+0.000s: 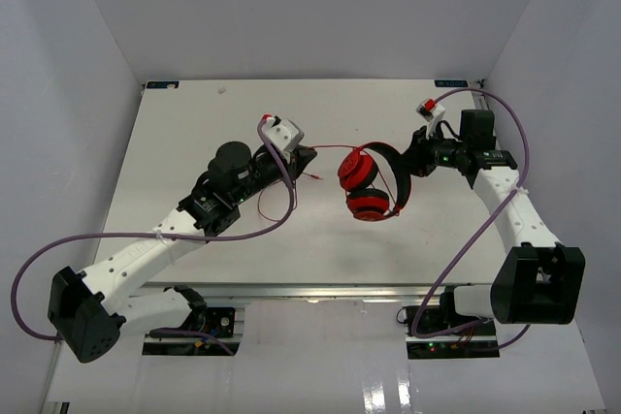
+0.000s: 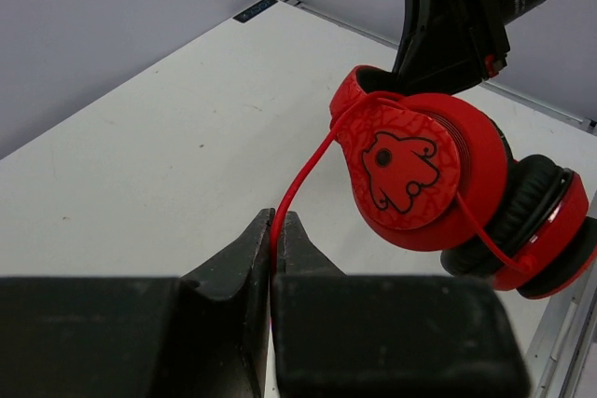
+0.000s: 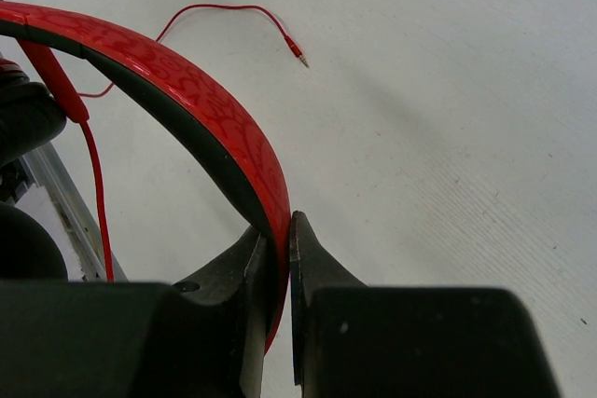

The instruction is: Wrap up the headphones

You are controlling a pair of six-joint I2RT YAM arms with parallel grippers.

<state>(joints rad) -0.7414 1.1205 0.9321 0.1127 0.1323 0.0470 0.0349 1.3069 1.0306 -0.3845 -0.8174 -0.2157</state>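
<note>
Pinching with the left pincer, fingers nearly together, the thin red cord; clamping with the right pincer, pressed tight, the headphones' red headband.

headphones: red, crackled pattern, black emblem, black pads | cord: red | table: white

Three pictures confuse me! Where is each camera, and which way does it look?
Top: high behind the robot, looking down at the table; left arm, right arm and headphones show.
Left wrist: on the left arm, looking past the left fingers, pinching the cord, toward the headphones.
Right wrist: on the right arm, looking past the right fingers, clamping the headband, down at the table.
Shared: both wrist views show the cord.
</note>
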